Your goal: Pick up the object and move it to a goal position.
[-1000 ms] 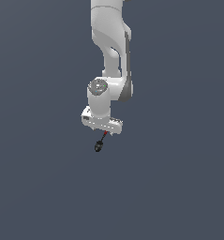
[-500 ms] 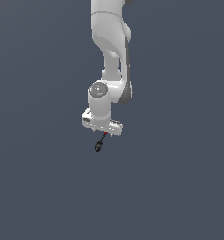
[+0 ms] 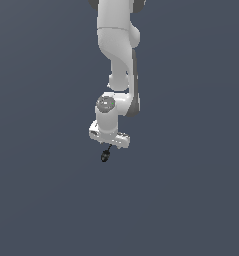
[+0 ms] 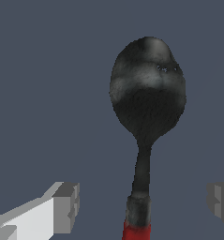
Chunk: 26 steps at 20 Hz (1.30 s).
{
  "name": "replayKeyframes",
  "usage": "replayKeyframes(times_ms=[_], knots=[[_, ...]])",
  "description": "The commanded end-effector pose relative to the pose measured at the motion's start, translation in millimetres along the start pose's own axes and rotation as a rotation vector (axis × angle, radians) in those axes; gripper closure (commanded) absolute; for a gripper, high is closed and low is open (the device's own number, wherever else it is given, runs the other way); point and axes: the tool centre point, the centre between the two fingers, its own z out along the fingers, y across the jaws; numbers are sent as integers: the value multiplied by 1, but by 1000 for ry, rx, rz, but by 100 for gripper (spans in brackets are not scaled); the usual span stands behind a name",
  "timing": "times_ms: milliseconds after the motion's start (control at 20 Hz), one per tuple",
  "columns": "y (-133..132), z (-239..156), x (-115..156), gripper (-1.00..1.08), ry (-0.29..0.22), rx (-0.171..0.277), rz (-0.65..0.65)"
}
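The object (image 3: 105, 156) is a tiny spoon-like stick with a black bulb end, lying just under the white gripper (image 3: 109, 148) in the exterior view. In the wrist view the black bulb (image 4: 147, 91) points away from the hand. Its thin neck runs back to a red shaft (image 4: 136, 232) between the fingers. The gripper (image 4: 142, 202) straddles the shaft. One grey fingertip (image 4: 66, 206) and the other (image 4: 220, 201) each stand clear of it with a visible gap. The jaws are open and not touching the object.
Only a plain dark grey-blue surface surrounds the arm (image 3: 118, 55) in both views. No other objects, containers or edges show.
The upper arm links have shifted slightly. The gripper has come down over the shaft, and the object stays in nearly the same place.
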Motion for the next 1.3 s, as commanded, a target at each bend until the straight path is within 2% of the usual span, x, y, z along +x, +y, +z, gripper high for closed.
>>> replayKeyframes(times_ms=[0, 750, 1250], knots=[[0, 1, 1, 108, 1, 0, 0], [-4, -6, 0, 108, 1, 0, 0], [-33, -63, -5, 108, 2, 1, 1]])
